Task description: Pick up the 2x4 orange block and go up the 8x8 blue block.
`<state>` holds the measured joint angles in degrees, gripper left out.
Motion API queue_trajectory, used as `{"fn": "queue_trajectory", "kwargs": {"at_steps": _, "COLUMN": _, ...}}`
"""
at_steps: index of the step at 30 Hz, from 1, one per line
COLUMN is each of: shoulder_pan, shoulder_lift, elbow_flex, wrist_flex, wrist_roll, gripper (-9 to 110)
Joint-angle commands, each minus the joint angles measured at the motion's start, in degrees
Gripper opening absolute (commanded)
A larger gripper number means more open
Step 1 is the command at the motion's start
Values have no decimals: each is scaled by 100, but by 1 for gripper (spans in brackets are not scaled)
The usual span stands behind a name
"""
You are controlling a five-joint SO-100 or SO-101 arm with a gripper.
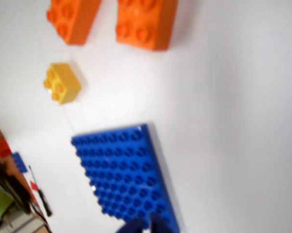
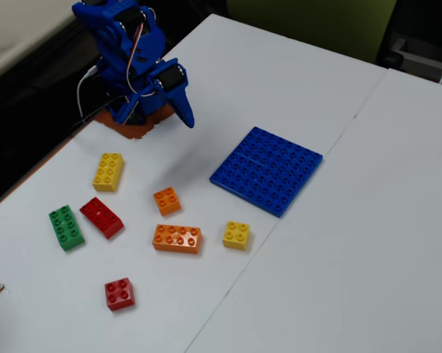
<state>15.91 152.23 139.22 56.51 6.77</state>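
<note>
Bricks scattered on a white table, arm folded at the far corner.

Nearest in the fixed view lie a red 2x2 brick, then the 2x4 orange block: oblong, two rows of four studs, flat on the table between a yellow 2x2 brick to its right and a red 2x4 brick and green 2x4 brick to its left. A small orange 2x2 brick sits just behind it. The 8x8 blue block, a thin studded square, lies further back and right; a yellow 2x4 brick lies left. The hand hangs well apart from the orange block, behind it, holding nothing; its fingers are closed. No writing is legible.
</note>
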Motion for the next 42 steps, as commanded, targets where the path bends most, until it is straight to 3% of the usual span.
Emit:
{"fn": "queue_trajectory", "kwargs": {"at_steps": 1, "shoulder_pan": 431, "shoulder_lift": -563, "elbow_flex": -738, "wrist_flex": -79, "wrist_roll": 211, "gripper": 2}}
{"fn": "queue_trajectory", "kwargs": {"at_steps": 7, "shoulder_pan": 1441, "shoulder_lift": -1854, "elbow_flex": -1863, "wrist_flex": -79, "wrist_roll": 738, "gripper": 10}}
{"fn": "queue_trajectory", "kwargs": {"at_steps": 20, "shoulder_pan": 2531, "shoulder_lift": -5669, "elbow_flex": -5133, "wrist_flex": 229, "wrist_roll": 1116, "gripper": 12}}
{"fn": "queue_trajectory", "kwargs": {"at_steps": 32, "shoulder_pan": 2435, "shoulder_lift": -7673, "elbow_flex": -6724, "wrist_flex": 308, "wrist_roll": 1863, "gripper": 19}}
{"fn": "queue_trajectory", "kwargs": {"at_steps": 42, "shoulder_pan": 2030, "shoulder_lift": -8297, "elbow_flex": -7506, "wrist_flex": 765, "wrist_roll": 2821, "gripper": 24}}
